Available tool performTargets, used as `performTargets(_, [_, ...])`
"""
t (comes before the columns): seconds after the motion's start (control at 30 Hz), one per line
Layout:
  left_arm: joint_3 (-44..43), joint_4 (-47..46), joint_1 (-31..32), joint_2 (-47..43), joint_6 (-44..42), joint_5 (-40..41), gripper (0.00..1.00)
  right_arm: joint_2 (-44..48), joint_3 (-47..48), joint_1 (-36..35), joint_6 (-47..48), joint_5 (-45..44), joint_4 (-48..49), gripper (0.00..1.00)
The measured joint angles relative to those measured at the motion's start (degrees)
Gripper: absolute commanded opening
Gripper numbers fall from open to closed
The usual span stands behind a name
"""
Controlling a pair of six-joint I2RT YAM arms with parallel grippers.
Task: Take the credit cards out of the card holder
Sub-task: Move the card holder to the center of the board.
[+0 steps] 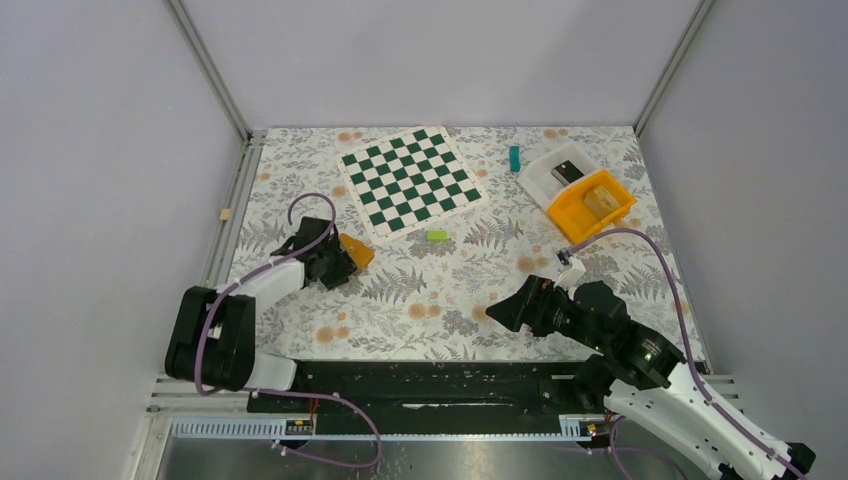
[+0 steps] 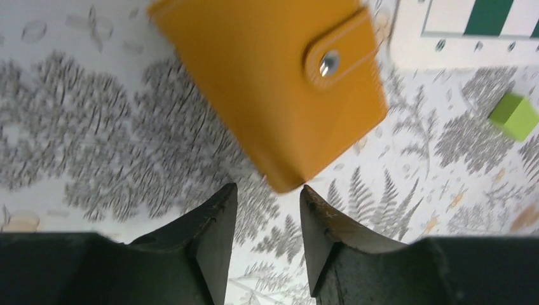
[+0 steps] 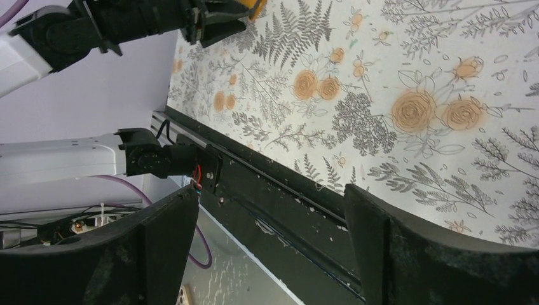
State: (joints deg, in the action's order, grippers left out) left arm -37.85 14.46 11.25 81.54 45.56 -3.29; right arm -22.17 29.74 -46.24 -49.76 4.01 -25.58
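Two grippers and one card holder are in view. The left gripper (image 2: 267,196) has its jaws narrowly apart and clamped on nothing; bare table shows in the gap between its two dark fingers (image 2: 210,241). The card holder (image 2: 267,82) lies on the table just beyond the fingertips, its nearest corner pointing into the mouth of the gap; whether that corner touches either tip I cannot tell. The right gripper (image 3: 270,194) stands wide apart and empty, over the near part of the table, well apart from the holder.

The holder is a flat orange rectangle, folded shut; one strap (image 2: 340,54) wraps over its edge, fastened by one silver snap (image 2: 328,63); it is slightly blurred in the left wrist view. From above it sits on the left part of the floral table (image 1: 450,300), just beside the near corner of one green-and-white checkered mat (image 1: 412,180).

Further out lie one small green block (image 1: 436,236) and one teal block (image 1: 514,158); two bins, one white bin (image 1: 545,178) and one orange bin (image 1: 575,220), touch side by side at the far right.
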Motion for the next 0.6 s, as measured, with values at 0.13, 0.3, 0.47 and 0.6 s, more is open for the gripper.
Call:
performTargets(0.13, [6.01,0.63,1.62,-7.15,0.98,-1.49,0.35,0.37,0.0,0.0,-0.02,-0.48,-1.97,0.89])
performTargets(0.3, [8.85,4.83,4.17,-13.68,1.27,-2.34,0.43,0.26,0.0,0.0,-0.07,-1.09,-2.51,0.89])
performTargets(0.47, [4.24,10.43,1.33,-18.51,0.72,3.28,0.47,0.28,0.0,0.0,-0.59,-1.6,-2.43,0.88])
performTargets(0.6, [-3.67,9.4,-8.41,-16.46,-0.33,4.61,0.52,0.52,0.0,0.0,-1.31,-1.6,-2.47,0.88])
